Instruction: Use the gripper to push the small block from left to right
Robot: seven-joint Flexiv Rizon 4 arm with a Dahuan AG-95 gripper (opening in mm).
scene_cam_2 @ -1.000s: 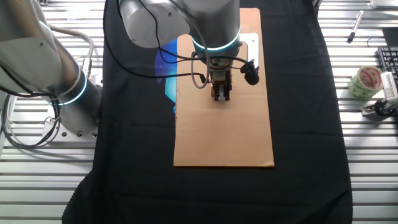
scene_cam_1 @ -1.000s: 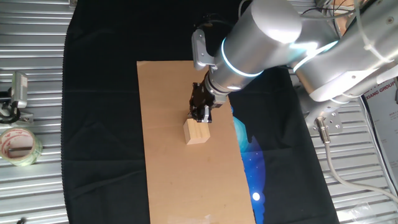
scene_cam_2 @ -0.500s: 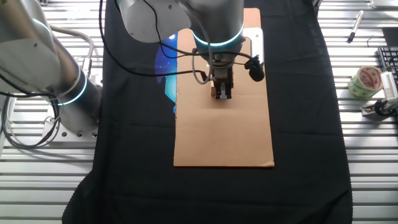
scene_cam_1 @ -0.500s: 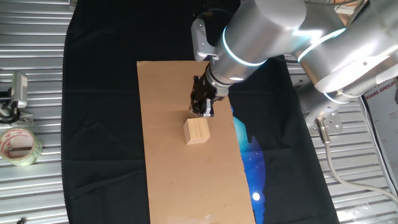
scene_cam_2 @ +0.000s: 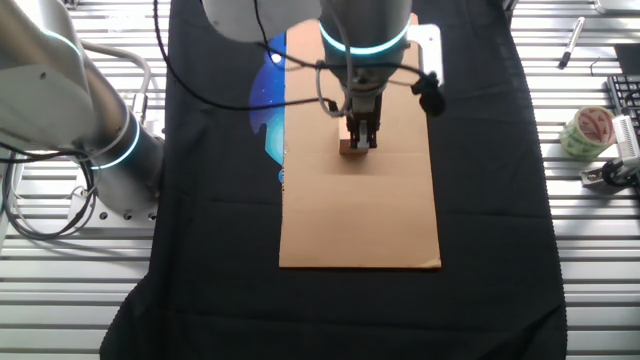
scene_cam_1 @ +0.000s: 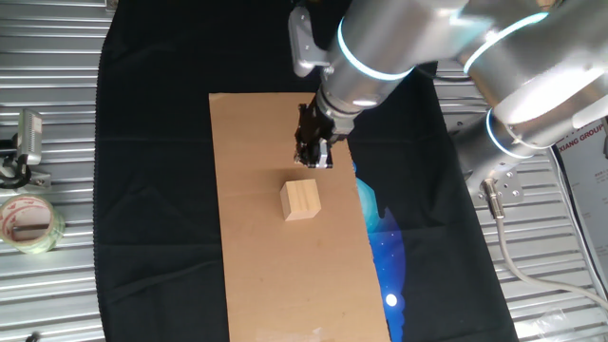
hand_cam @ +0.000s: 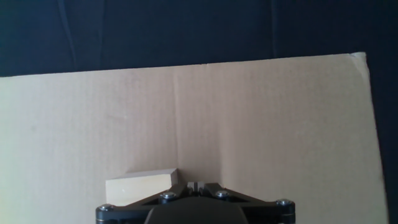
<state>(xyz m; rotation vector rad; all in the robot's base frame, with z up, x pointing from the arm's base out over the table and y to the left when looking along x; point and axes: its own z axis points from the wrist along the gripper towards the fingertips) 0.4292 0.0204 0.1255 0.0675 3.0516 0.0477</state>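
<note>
Lifted gripper (scene_cam_1: 313, 160) clear of small block (scene_cam_1: 300, 200) over the last second; fingers (hand_cam: 178, 187) pinched together, empty. Block unmoved, mid cardboard sheet (scene_cam_1: 256, 275) on tabletop. Looked like retreat: push probably done.

The room is evenly and brightly lit from overhead. The silver arm (scene_cam_1: 418, 43) throws back broad white glare, and its ring (scene_cam_2: 362, 45) glows cyan. The black cloth (scene_cam_2: 480, 200) soaks up light and shows almost no folds. The cardboard (scene_cam_1: 275, 266) is flat and matte, with only a soft, short shadow beside the block (scene_cam_1: 301, 200). Both fixed views are sharp. In the hand view the cardboard (hand_cam: 249, 118) is clear, while the gripper (hand_cam: 196, 185) at the bottom edge is dark and slightly soft.
</note>
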